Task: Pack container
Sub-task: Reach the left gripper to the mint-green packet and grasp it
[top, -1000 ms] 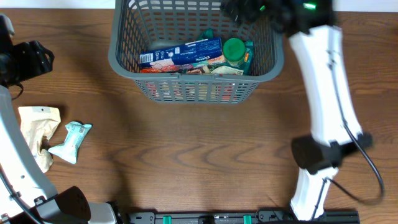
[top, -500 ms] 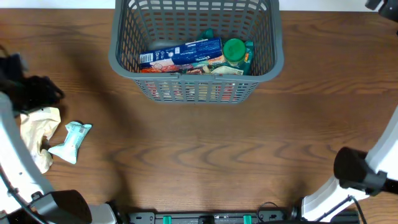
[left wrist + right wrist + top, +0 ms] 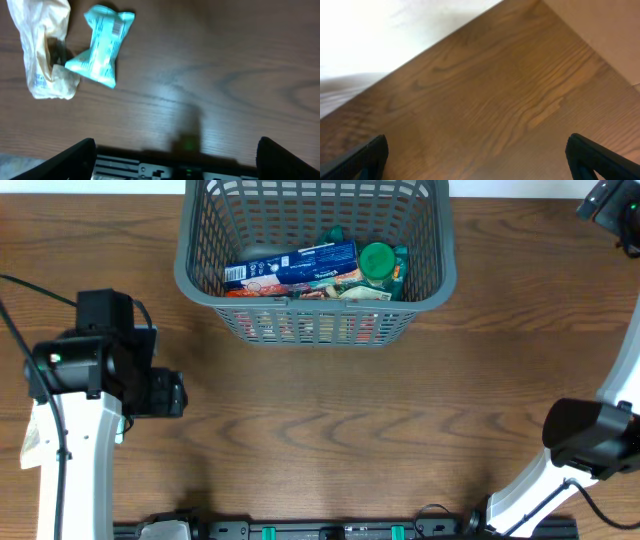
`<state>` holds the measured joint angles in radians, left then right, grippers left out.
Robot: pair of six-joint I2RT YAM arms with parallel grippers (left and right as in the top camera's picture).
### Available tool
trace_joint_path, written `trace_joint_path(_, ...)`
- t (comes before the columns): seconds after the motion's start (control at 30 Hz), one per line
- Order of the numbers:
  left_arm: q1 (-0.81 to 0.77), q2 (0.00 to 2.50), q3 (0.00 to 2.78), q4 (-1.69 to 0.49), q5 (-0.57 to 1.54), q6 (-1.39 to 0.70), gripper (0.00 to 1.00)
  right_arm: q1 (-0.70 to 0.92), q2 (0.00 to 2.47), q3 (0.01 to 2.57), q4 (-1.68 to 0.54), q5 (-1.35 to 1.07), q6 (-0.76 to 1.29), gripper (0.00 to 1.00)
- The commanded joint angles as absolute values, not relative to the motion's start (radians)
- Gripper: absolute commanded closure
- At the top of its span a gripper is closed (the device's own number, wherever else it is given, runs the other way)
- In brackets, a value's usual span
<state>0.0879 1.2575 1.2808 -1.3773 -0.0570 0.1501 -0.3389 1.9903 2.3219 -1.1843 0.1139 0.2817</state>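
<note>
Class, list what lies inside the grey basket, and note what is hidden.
Inside the basket lie a blue box and a round green lid, with colourful packets under them. The box covers most of those packets, so what they are cannot be told.

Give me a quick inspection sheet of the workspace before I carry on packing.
Surface: brown wooden table, no spills seen.
Job's things: grey basket at the far edge, holding a blue box, a green-lidded jar and other packets.
Clutter: cream crumpled wrapper and teal packet lie touching on the table, outside the basket.
Claws: left claw open and empty, above the table near those two packets; right claw open and empty, over the table's far right corner.
Cables: black cable runs to the left arm.
Surroundings: white surface beyond the far edge; black rail along the near edge.
</note>
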Motion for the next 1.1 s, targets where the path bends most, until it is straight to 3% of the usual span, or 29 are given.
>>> trace_joint_path(0.0, 0.090, 1.272, 1.207, -1.365, -0.126, 0.276, 0.12, -0.339, 2.016, 2.274, -1.151, 0.128, 0.299, 0.01)
trace_joint_path(0.1, 0.091, 1.283, 1.158, -1.340, -0.152, 0.375, 0.04, -0.339, 2.016, 2.244, -1.108, 0.128, 0.298, 0.01)
trace_joint_path(0.33, 0.161, 1.341, 1.116, -1.222, -0.155, 0.528, 0.01, -0.339, 2.016, 2.235, -1.092, 0.128, 0.229, 0.01)
trace_joint_path(0.63, 0.292, 1.456, 1.116, -1.122, -0.154, 0.659, 0.01, -0.339, 2.016, 2.235, -1.092, 0.128, 0.204, 0.01)
trace_joint_path(1.07, 0.448, 1.676, 1.116, -0.917, -0.116, 0.688, 0.01, -0.340, 2.016, 2.235, -1.093, 0.132, 0.205, 0.01)
